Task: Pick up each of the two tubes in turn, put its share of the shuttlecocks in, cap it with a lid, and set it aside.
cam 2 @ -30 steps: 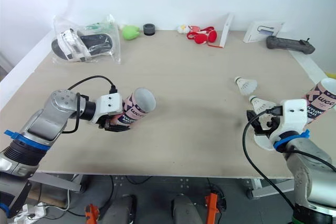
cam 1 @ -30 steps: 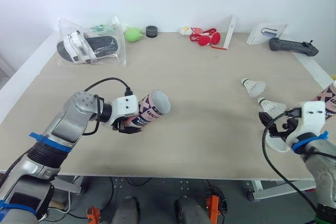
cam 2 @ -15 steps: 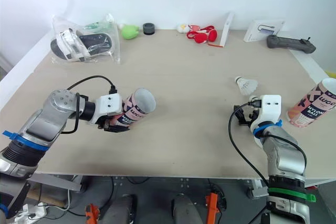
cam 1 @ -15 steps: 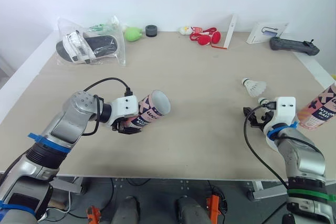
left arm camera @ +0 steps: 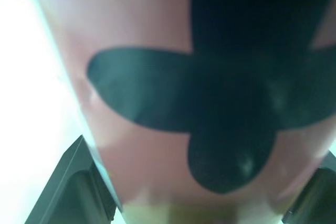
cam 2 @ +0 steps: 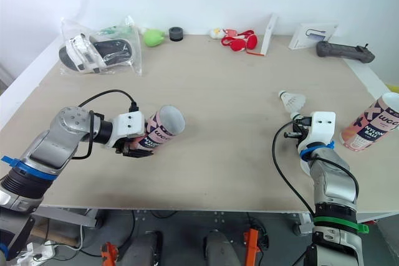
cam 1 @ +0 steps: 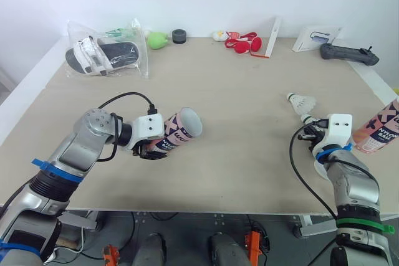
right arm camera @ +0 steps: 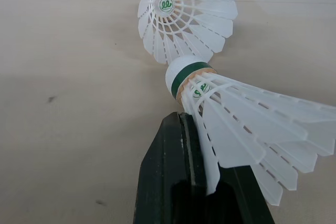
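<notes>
My left gripper point(cam 1: 153, 148) is shut on a pink patterned tube point(cam 1: 179, 131), held tilted above the table with its open mouth point(cam 1: 191, 122) toward the right. In the left wrist view the tube point(left arm camera: 173, 77) sits between the two fingers point(left arm camera: 79, 182). My right gripper point(right arm camera: 183, 121) is shut on the skirt edge of a white shuttlecock point(right arm camera: 231, 114) with a green-banded cork. A second shuttlecock point(cam 1: 302, 101) lies on the table just beyond it. The other pink tube point(cam 1: 379, 130) stands at the table's right edge, beside my right wrist.
Along the far edge lie a plastic bag of sandals point(cam 1: 106, 54), a green object point(cam 1: 158, 41), a black roll point(cam 1: 180, 36), a red item point(cam 1: 244, 44), a white card point(cam 1: 273, 37), a white box point(cam 1: 317, 38) and a black controller point(cam 1: 349, 55).
My right arm swung in from the front right edge to the near shuttlecock, and its fingers closed on the skirt. The left arm and its tube stayed still.
</notes>
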`<state>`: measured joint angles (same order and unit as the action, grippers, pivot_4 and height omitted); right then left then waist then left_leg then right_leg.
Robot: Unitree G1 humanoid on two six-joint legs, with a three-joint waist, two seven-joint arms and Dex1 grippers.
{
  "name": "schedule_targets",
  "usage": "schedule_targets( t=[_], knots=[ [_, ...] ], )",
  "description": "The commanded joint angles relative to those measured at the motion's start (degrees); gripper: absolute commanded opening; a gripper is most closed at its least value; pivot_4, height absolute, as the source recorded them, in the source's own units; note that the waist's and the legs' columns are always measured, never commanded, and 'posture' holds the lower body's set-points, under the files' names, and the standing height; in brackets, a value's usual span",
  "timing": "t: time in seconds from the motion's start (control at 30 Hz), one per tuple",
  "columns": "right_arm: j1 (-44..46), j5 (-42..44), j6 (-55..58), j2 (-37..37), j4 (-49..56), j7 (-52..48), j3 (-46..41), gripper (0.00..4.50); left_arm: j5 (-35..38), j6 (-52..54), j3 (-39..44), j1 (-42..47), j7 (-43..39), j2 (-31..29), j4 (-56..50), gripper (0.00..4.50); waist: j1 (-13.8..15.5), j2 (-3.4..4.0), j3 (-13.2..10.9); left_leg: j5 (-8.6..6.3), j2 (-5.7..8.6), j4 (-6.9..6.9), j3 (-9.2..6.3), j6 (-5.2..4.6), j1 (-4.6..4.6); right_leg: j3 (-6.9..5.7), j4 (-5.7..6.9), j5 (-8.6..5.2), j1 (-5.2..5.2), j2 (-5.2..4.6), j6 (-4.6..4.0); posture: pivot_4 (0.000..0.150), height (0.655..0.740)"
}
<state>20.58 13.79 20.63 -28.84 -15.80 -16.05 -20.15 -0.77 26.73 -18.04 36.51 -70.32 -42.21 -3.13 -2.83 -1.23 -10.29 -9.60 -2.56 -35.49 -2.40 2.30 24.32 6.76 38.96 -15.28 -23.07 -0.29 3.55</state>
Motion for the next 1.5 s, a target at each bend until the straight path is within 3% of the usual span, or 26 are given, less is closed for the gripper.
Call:
schedule_targets(
  t=[0.03, 0.1, 0.27, 0.43, 0.57, 0.7, 0.93, 1.07, 1.2, 1.4, 1.43, 1.5],
  knots=[
    [-2.06, 1.8, 1.76, -1.23, 7.3, -0.47, -1.86, 0.07, 0.15, 0.06, -0.85, -0.39, -0.4, -0.23, -0.37, 3.07, 0.06, 0.0, 0.0, 0.0, 0.0, 0.0, 0.0, 0.0, 0.0, 0.0, 0.0, 0.0, 0.0, 0.0, 0.0, 0.15, 0.74],
    [-3.65, 3.15, 4.06, -2.11, 11.62, -1.17, -2.69, 0.07, 0.17, 0.1, -0.8, -0.46, -0.41, -0.31, -0.46, 3.07, 0.05, 0.0, 0.0, 0.0, 0.0, 0.03, -0.02, 0.0, 0.01, -0.02, 0.0, -0.03, -0.01, 0.0, -0.01, 0.15, 0.74],
    [-10.2, 13.58, 16.83, -12.36, 32.46, -12.64, -4.71, 0.07, 0.22, 0.01, -0.76, -0.91, -0.39, -0.42, -0.35, 3.07, 0.09, 0.16, -0.06, -0.01, 0.03, 0.03, 0.0, 0.0, 0.1, 0.02, 0.0, -0.08, -0.09, -0.03, 0.03, 0.15, 0.74],
    [-4.18, 23.76, 22.89, -20.29, 46.19, -22.95, 2.3, 0.07, 0.21, -0.53, -1.58, -0.41, -0.37, 0.66, 0.65, 3.07, -0.44, 0.15, -0.06, -0.01, -0.07, 0.02, -0.05, -0.01, -0.07, 0.01, 0.02, -0.02, -0.03, 0.1, -0.16, 0.15, 0.74],
    [7.74, 24.18, 25.8, -20.77, 48.7, -25.74, 13.91, 0.07, -0.3, -1.36, -2.14, 0.44, -0.41, 1.95, 2.08, 3.07, -0.41, 0.06, -0.1, 0.05, -0.07, -0.05, -0.04, -0.07, -0.08, 0.0, 0.02, 0.02, -0.03, 0.08, -0.32, 0.15, 0.74],
    [17.89, 18.43, 24.78, -19.07, 45.99, -28.53, 26.07, 0.07, -0.63, -2.27, -2.29, 0.91, -0.3, 2.67, 2.94, 3.07, 0.23, 0.04, -0.08, 0.06, -0.04, -0.09, 0.02, -0.06, 0.07, -0.02, -0.04, 0.0, -0.09, -0.02, -0.28, 0.15, 0.74],
    [22.23, 13.97, 23.9, -17.3, 43.91, -33.34, 35.1, 0.07, -0.81, -2.05, -2.09, 0.92, 0.24, 3.31, 2.99, 3.07, 0.67, 0.01, -0.07, 0.04, 0.0, -0.08, -0.12, -0.05, 0.36, -0.2, -0.11, 0.0, -0.23, -0.09, 0.0, 0.15, 0.74],
    [22.14, 13.31, 23.63, -15.42, 44.09, -34.49, 35.94, 0.07, -0.74, -1.63, -1.89, 0.41, 0.58, 3.29, 2.35, 3.07, 0.67, 0.01, -0.06, 0.05, -0.01, -0.09, -0.18, -0.06, 0.33, -0.27, -0.09, 0.02, -0.2, -0.07, -0.04, 0.15, 0.74],
    [22.39, 14.67, 24.52, -12.97, 44.37, -33.44, 32.79, 1.24, -0.66, -1.32, -1.74, -0.17, 0.83, 3.22, 1.84, 3.07, 0.64, 0.01, -0.06, 0.05, -0.03, -0.1, -0.18, -0.06, 0.31, -0.27, -0.08, 0.05, -0.2, -0.04, -0.07, 0.15, 0.74],
    [21.08, 17.89, 27.44, -12.76, 45.5, -33.0, 26.98, 4.18, -0.67, -1.09, -1.81, -0.49, 0.92, 3.38, 1.42, 3.07, 0.67, 0.0, -0.05, 0.05, -0.03, -0.1, -0.2, -0.06, 0.33, -0.28, -0.08, 0.04, -0.19, -0.05, -0.05, 0.15, 0.74],
    [20.56, 18.72, 28.04, -12.88, 45.12, -32.1, 24.42, 4.44, -0.66, -1.08, -1.82, -0.52, 0.92, 3.36, 1.37, 3.07, 0.68, 0.0, -0.05, 0.05, -0.03, -0.1, -0.21, -0.06, 0.33, -0.29, -0.08, 0.03, -0.19, -0.04, -0.06, 0.15, 0.74],
    [19.23, 17.85, 28.52, -13.93, 42.7, -29.03, 19.46, 4.44, -0.66, -1.12, -1.83, -0.64, 0.95, 3.23, 1.29, 3.07, 0.74, 0.0, -0.06, 0.05, -0.03, -0.1, -0.24, -0.06, 0.34, -0.32, -0.07, 0.04, -0.18, -0.05, -0.06, 0.15, 0.74]
  ],
)
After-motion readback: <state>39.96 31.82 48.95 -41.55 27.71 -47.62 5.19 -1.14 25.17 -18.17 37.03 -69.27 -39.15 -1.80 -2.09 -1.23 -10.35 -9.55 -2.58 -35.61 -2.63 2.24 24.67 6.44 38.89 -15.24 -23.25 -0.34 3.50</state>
